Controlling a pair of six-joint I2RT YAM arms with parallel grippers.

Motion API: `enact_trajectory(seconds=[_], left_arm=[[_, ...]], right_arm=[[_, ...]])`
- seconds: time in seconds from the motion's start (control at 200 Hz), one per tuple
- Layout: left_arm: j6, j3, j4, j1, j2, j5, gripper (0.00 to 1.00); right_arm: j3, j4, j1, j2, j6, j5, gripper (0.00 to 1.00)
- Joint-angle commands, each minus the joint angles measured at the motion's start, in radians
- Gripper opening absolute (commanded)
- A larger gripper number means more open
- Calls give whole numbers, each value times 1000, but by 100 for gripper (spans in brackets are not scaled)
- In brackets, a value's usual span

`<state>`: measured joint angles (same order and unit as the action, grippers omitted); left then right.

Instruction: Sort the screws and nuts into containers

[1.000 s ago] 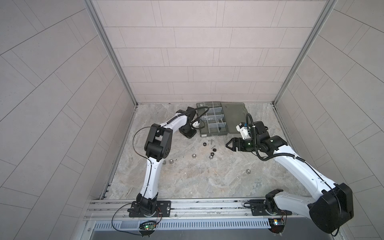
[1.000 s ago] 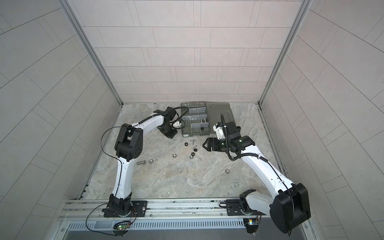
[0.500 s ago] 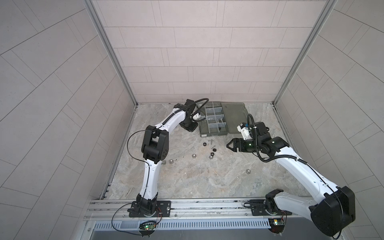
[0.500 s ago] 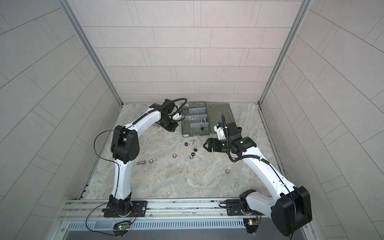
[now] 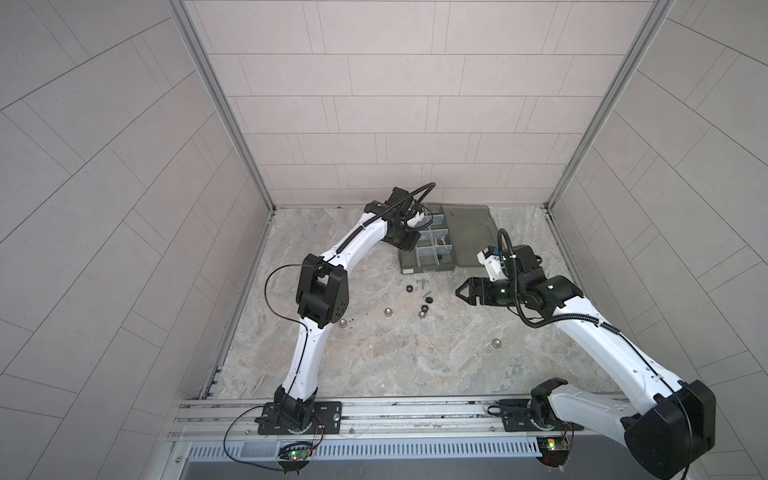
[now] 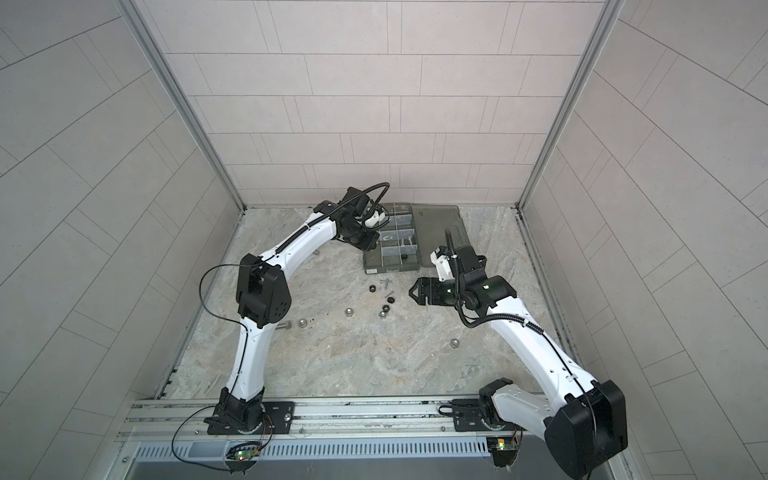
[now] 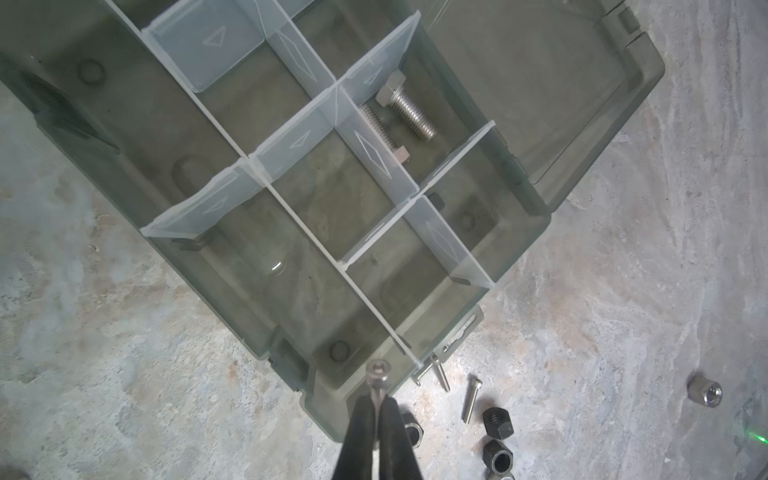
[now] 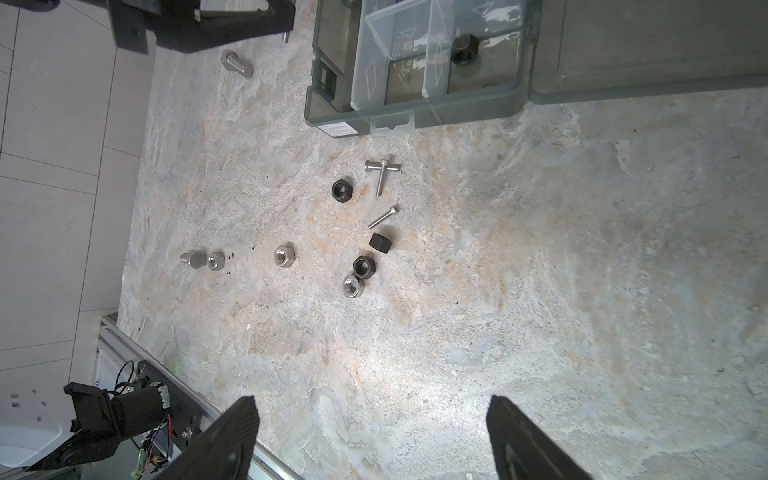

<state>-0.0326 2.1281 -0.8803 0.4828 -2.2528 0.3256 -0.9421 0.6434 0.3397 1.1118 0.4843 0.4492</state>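
- While a thin screw (image 7: pixel 377 372) is pinched by its shank in the closed left gripper (image 7: pixel 376 399), it is held at the left edge of the organizer box (image 5: pixel 426 269), whose lid (image 5: pixel 469 232) is laid open flat beside it.
- Two thick bolts (image 7: pixel 405 110) are seen side by side in one compartment on the lid side; one is partly hidden by a divider (image 7: pixel 374 153).
- A black nut (image 8: pixel 464 49) is seen in the neighbouring compartment at the box's front end.
- The right gripper (image 8: pixel 372 401) is spread wide with nothing between its fingers, and is poised above the table (image 5: pixel 395 365), near the loose parts.
- In front of the box, two crossed thin screws (image 8: pixel 380 170), a third thin screw (image 8: pixel 383 217), three black nuts (image 8: pixel 364 266) and a silver nut (image 8: pixel 352 286) just beside one of them are scattered on the table.
- Toward the left arm, two more silver nuts (image 8: pixel 284 254) are found, one touched by a thick bolt (image 8: pixel 194 259); another bolt (image 8: pixel 237 63) is seen nearer the box's left side.
- A lone silver nut (image 5: pixel 496 343) is placed well apart, near the right arm.
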Motion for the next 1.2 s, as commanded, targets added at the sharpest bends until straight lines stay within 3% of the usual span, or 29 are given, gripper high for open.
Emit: enact_trajectory(seconds=[0.0,0.43,0.545,0.655,0.896,1.021,1.196], left_arm=[[30,23,14,-8,-46,4,1],[36,24,61,-7,-92,-2,5],[28,21,62,-9,-97,-7,31],[25,18,60,-10,-96,-15,50],[44,-11,41,-10,-34,-18,58],[102,-136,63,-9,78,-25,61],[223,-473,211,-7,314,-53,64]], right_arm=[[0,34,2,-24,-2,-28,88],[-10,44,1,-2,-16,-46,88],[-14,43,1,11,-21,-44,88],[-17,38,1,22,-23,-44,88],[-25,32,1,50,-26,-70,87],[-36,18,4,73,-18,-92,85],[-51,2,24,117,10,-131,78]])
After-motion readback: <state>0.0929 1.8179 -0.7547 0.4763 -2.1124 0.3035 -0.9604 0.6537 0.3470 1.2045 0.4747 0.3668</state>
